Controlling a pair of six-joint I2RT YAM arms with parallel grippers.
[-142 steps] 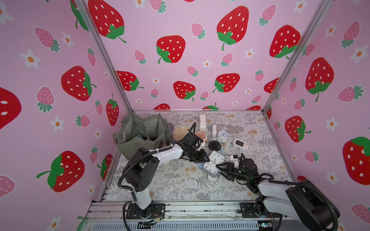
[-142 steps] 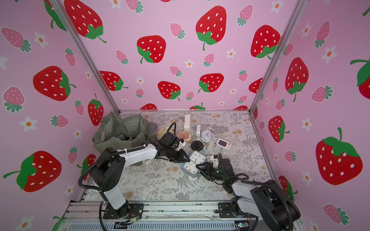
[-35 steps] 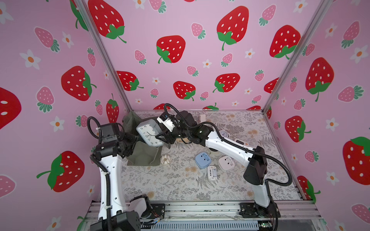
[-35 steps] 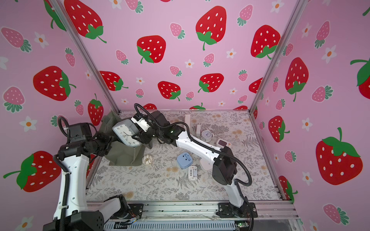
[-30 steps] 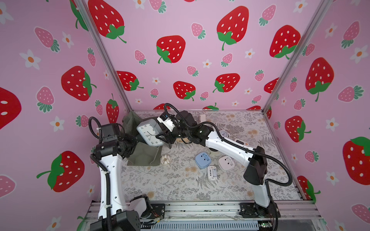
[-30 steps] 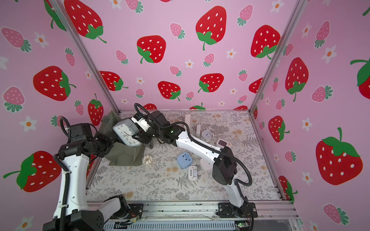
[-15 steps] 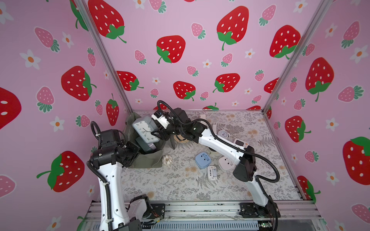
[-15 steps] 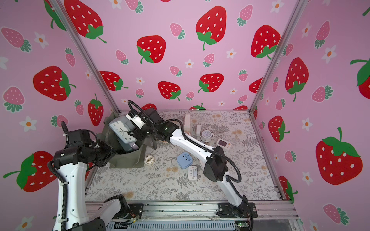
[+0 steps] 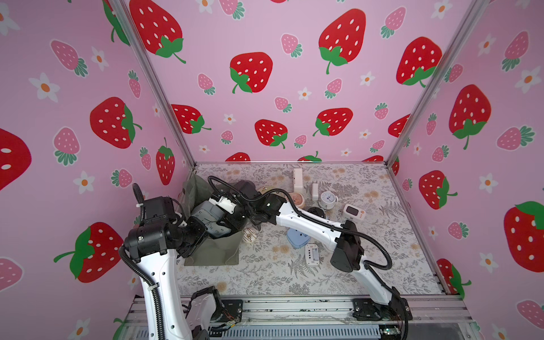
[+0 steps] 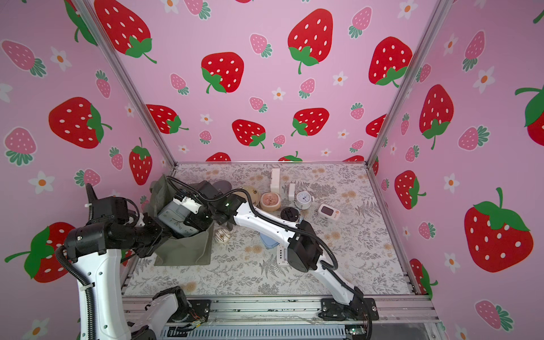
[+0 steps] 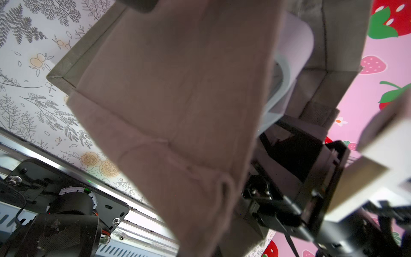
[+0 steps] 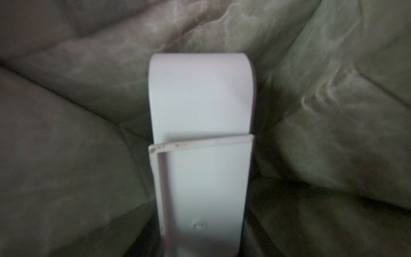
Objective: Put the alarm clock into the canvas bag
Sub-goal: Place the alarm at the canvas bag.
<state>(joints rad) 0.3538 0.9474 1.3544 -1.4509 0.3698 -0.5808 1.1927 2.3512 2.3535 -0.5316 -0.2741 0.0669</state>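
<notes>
Alarm clock (image 9: 209,218), rigid slippery plastic and probably light, suits a squeeze across flat faces; your right fingers (image 9: 231,219) grip it, closed left fingers (image 9: 197,232) pinch the limp canvas bag (image 9: 217,250).

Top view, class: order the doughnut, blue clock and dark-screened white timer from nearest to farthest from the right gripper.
1. Doughnut, beside the canvas bag.
2. Blue clock, centre.
3. White timer, far right.

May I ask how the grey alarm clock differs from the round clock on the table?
The grey alarm clock is boxy and larger, the round clock white and smaller. The grey alarm clock is held tilted, partly inside the canvas bag; the round clock lies on its back on the table. Both show dials.
</notes>
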